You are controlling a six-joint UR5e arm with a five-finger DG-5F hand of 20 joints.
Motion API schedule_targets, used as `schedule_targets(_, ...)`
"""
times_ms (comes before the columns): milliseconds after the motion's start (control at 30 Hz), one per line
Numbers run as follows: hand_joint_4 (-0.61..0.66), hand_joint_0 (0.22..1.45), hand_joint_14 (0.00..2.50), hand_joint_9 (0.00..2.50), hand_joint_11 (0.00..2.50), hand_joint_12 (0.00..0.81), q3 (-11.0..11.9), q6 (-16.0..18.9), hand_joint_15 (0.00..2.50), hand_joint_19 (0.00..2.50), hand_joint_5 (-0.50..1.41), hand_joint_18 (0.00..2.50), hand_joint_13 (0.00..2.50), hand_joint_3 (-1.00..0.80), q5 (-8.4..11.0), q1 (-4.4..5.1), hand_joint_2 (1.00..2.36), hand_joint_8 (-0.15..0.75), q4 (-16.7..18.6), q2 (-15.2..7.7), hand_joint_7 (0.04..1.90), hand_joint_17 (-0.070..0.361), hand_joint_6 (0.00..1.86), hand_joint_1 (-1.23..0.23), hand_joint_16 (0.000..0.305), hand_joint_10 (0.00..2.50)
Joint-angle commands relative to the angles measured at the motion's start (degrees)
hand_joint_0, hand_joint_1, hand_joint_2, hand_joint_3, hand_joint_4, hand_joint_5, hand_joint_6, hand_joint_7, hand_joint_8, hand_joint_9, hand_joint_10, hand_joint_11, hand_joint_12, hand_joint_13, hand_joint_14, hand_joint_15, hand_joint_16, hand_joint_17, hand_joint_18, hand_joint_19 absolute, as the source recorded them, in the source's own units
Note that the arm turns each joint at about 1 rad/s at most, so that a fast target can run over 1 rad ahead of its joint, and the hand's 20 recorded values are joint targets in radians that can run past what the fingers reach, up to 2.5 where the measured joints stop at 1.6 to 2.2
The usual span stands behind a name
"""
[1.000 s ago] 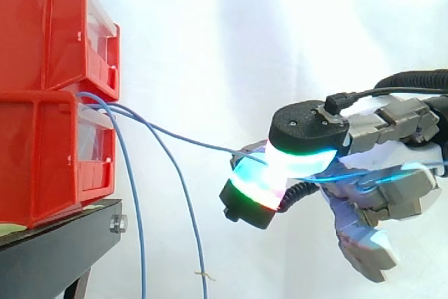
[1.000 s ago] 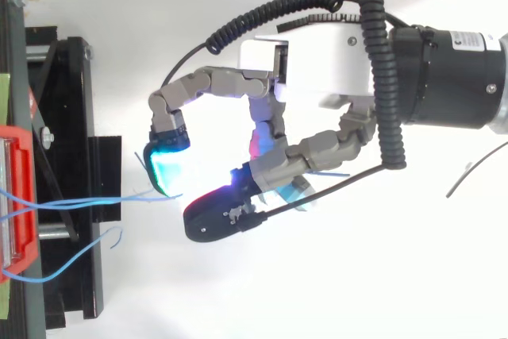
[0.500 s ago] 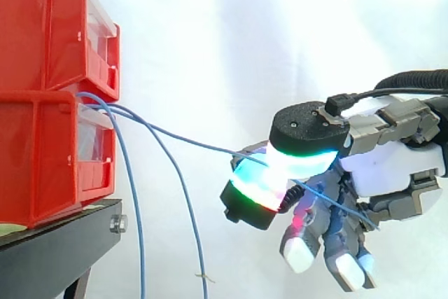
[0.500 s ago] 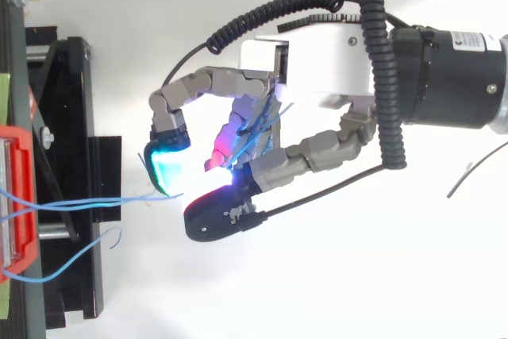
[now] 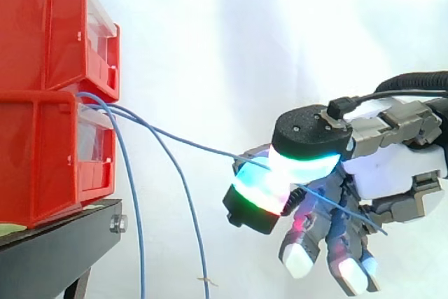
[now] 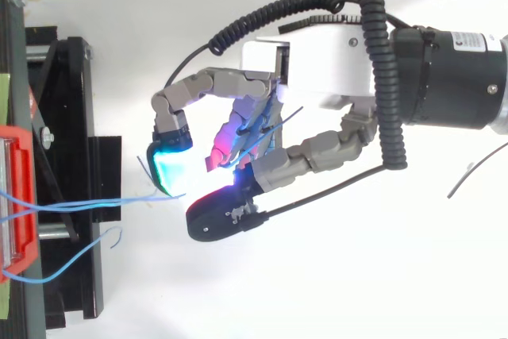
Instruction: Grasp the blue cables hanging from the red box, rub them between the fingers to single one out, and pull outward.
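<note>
Right of red bins (image 5: pixel 42 159), hand (image 5: pixel 392 169) pinches taut blue cable (image 5: pixel 175 136) between glowing fingertips (image 5: pixel 308 164).

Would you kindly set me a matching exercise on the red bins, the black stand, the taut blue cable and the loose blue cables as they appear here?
Things:
1. red bins
2. black stand
3. taut blue cable
4. loose blue cables

States:
A. hang down beside the stand
B. pinched by the hand between glowing pads
C. stacked one on the other
D. underneath the bins

Pairs: 1-C, 2-D, 3-B, 4-A.
</note>
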Motion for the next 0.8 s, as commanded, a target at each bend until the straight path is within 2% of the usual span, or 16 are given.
schedule_targets(0,-0.11,0.57,0.01,1.12,0.0,0.499,0.0,0.32,0.22,0.44,0.08,1.29,1.21,-0.04,-0.03,0.01,1.01,0.351,-1.34,0.06,1.48,0.149,0.63,-0.7,0.066,0.0)
schedule_targets(100,-0.11,0.57,0.01,1.14,0.0,0.497,0.0,2.08,0.24,0.45,0.08,1.29,1.22,-0.04,-0.03,0.01,1.01,0.354,-3.53,0.23,1.47,0.148,0.63,-0.7,0.066,0.0)
schedule_targets(133,-0.11,0.57,0.01,1.15,0.0,0.498,0.0,4.98,0.24,0.45,0.08,1.3,1.23,-0.04,0.06,0.1,1.01,0.355,-4.76,0.32,1.48,0.148,0.63,-0.7,0.066,0.0)
schedule_targets(233,-0.11,0.57,0.01,1.15,0.0,0.497,0.0,8.32,0.24,0.45,0.08,1.3,1.23,-0.04,-0.03,0.27,1.01,0.354,-6.43,0.23,1.48,0.149,0.63,-0.7,0.066,0.0)
schedule_targets(467,-0.11,0.57,0.01,1.17,0.0,0.49,0.0,8.4,0.27,0.46,0.08,1.3,1.25,-0.04,-0.38,-0.25,1.01,0.349,-9.6,0.32,1.48,0.149,0.63,-0.7,0.066,0.0)
schedule_targets(767,-0.11,0.57,0.01,1.21,0.0,0.488,-0.09,8.14,0.28,0.45,0.08,1.3,1.27,-0.04,-0.21,-0.52,1.01,0.351,-12.85,2.34,1.47,0.15,0.64,-0.7,0.066,0.0)
